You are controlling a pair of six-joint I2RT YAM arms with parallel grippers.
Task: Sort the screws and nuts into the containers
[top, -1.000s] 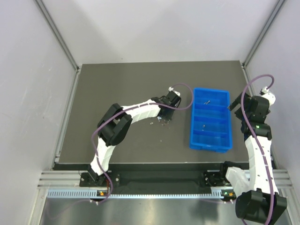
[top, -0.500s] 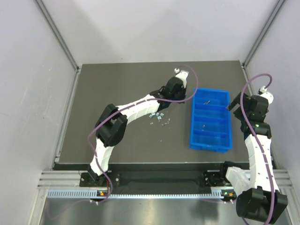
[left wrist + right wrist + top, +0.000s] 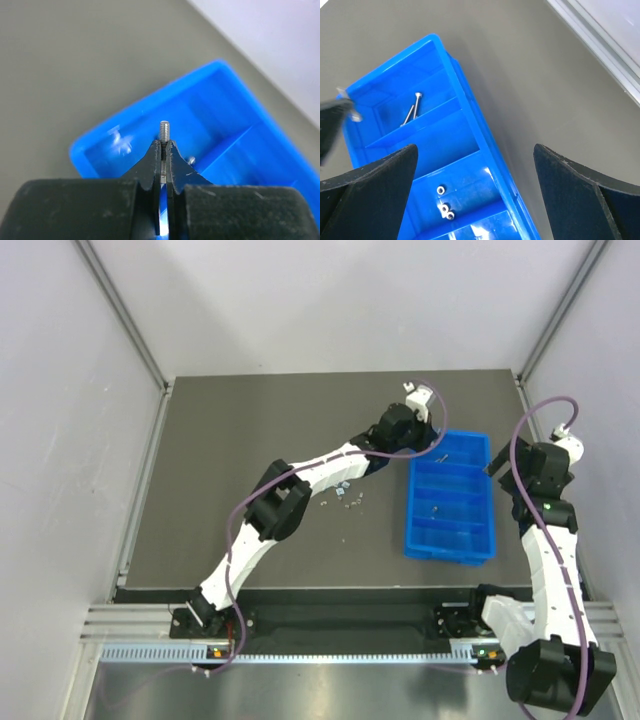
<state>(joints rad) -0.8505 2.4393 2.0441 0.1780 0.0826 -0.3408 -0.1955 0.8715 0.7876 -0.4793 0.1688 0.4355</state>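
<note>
a: what's the left gripper [image 3: 164, 147] doing?

b: its jaws are pressed together on a screw [image 3: 164, 131]. the screw stands upright between the tips, and its threaded end pokes out past them.

a: and where is that, over the table [image 3: 250, 440]?

b: over the far end of the blue tray [image 3: 412, 502]. in the wrist view the far compartment lies right below the screw. from above, the left arm reaches across to the tray's far left corner.

a: is anything in the tray?

b: two longer screws [image 3: 412, 107] lie side by side in the far compartment. three small nuts [image 3: 444, 205] sit close together in the third compartment from the far end.

a: the right gripper [image 3: 474, 148]?

b: its fingers are spread wide apart with nothing between them. it hangs just right of the tray's far end and looks down on it. the left gripper's tip shows at the left edge of that view.

a: what about the other hardware?

b: a scatter of loose bits [image 3: 343, 492] lies on the table left of the tray, near the left arm. they're too small to tell screws from nuts.
</note>
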